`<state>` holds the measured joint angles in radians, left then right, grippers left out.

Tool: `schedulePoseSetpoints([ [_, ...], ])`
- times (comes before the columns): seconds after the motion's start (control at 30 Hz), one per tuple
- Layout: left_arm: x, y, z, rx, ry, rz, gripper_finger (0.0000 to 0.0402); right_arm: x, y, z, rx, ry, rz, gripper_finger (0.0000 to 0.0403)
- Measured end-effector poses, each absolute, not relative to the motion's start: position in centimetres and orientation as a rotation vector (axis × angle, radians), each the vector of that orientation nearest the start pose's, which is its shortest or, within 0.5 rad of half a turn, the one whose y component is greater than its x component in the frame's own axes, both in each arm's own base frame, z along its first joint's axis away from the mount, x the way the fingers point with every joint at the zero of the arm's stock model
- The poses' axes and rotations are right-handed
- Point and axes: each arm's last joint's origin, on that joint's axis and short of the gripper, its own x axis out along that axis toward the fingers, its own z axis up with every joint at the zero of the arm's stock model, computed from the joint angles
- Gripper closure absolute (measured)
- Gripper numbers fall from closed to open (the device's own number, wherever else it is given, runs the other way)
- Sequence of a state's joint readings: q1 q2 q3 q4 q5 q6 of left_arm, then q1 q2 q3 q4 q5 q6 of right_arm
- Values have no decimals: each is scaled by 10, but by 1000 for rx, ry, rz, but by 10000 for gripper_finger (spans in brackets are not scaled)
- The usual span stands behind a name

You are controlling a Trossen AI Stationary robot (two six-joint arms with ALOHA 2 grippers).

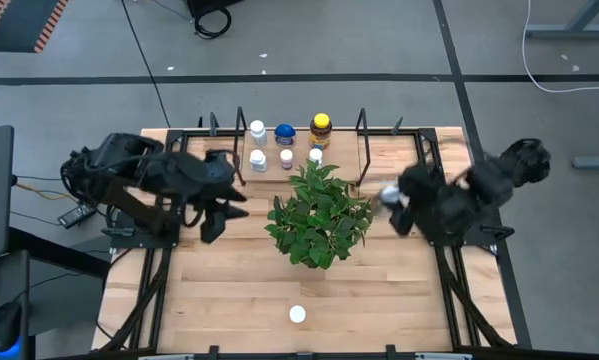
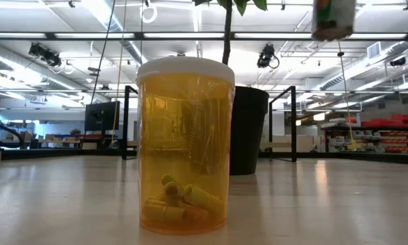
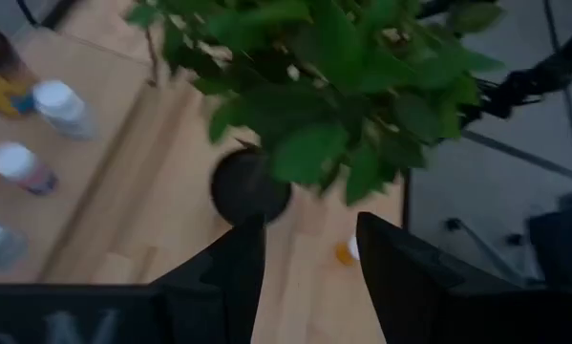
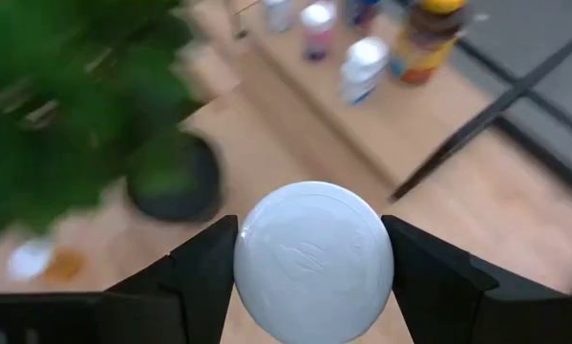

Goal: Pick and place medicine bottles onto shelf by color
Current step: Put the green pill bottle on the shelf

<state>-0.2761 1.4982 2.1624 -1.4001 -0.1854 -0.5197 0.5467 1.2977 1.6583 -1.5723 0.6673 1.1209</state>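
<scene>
My right gripper point(image 4: 312, 287) is shut on a white-capped bottle point(image 1: 390, 194), held in the air right of the potted plant point(image 1: 319, 215). The bottle's lower part shows high in the low view point(image 2: 333, 19). Several bottles stand on the wooden shelf point(image 1: 361, 135) at the table's far edge: white-capped ones, a blue one point(image 1: 284, 132) and a brown one with a yellow cap point(image 1: 321, 128). An amber bottle with a white cap point(image 2: 184, 146) stands upright on its base near the front edge point(image 1: 297, 314). My left gripper point(image 1: 222, 215) is open and empty, left of the plant. My right gripper pinches the bottle between its two fingers, on opposite sides at its white cap point(image 4: 312, 250). The cap's top faces the wrist camera, so the fingers lie along the bottle. The bottle is lifted clear of the table and looks upright in the low view.
The leafy plant in its black pot point(image 3: 250, 184) stands mid-table between the two arms and in front of the shelf. Black shelf posts point(image 1: 241, 130) rise at the back. Bare wood lies around the amber bottle at the front.
</scene>
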Motion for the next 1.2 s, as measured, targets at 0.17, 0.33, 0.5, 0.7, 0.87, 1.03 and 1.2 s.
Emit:
schedulePoseSetpoints([
  [0.17, 227, -28, 502, -300, 688, 190, 230, 163, 37, 427, 264, 765, -678, 157],
  [0.33, 233, 3, 506, -322, 615, 301, 230, 167, -2, 441, 249, 690, -674, 156],
  [0.5, 236, 31, 513, -319, 521, 383, 230, 182, -40, 448, 223, 639, -636, 156],
  [0.7, 233, 60, 518, -332, 444, 486, 230, 208, -92, 439, 238, 654, -613, 156],
  [0.87, 225, 84, 517, -309, 448, 576, 230, 229, -138, 421, 265, 679, -597, 155],
  [1.03, 215, 107, 517, -232, 475, 648, 230, 234, -176, 399, 329, 748, -622, 155],
  [1.2, 201, 132, 518, -195, 481, 747, 230, 235, -204, 388, 374, 731, -617, 155],
])
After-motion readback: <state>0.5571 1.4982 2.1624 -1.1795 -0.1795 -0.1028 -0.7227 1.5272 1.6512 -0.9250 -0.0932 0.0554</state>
